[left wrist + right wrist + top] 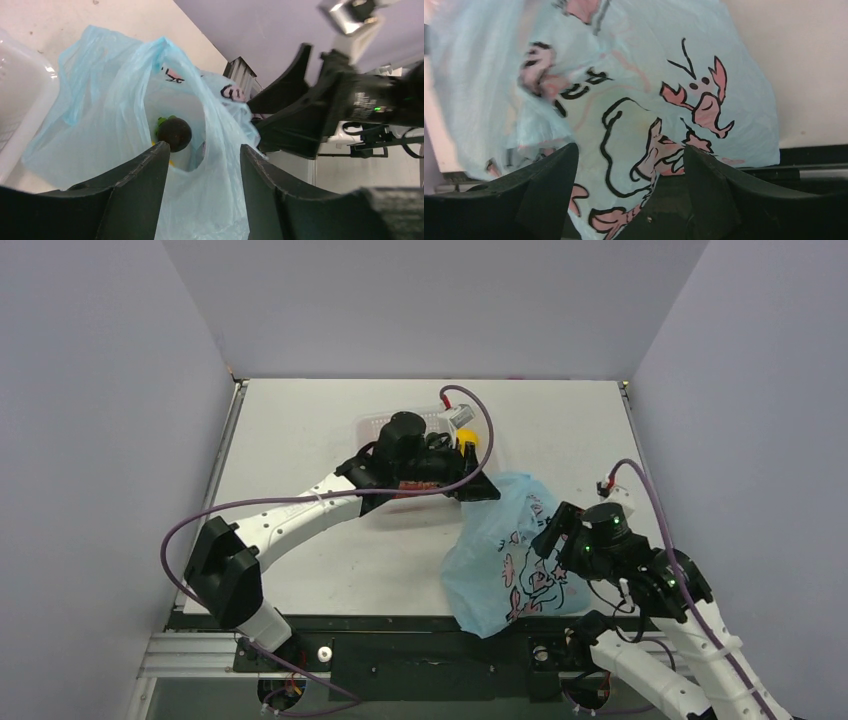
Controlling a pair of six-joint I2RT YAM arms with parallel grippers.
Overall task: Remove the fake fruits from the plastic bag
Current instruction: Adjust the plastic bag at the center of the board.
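Note:
The light blue plastic bag (505, 550) with pink-and-black prints lies at the front right of the table. In the left wrist view the bag's mouth (125, 90) faces me. A dark purple round fruit (175, 133) sits inside, with a bit of green (160, 122) and a bit of yellow (171, 161) beside it. My left gripper (204, 150) is open at the bag's far edge (478, 485), with bag film between its fingers. My right gripper (629, 155) is open against the printed side of the bag (639, 90), at its right side in the top view (552, 535).
A white perforated basket (372, 424) stands at the back centre under my left wrist, with a yellow fruit (467, 437) in it. Its rim shows at the left of the left wrist view (15, 85). The bag's lower end hangs over the table's front edge (400, 618).

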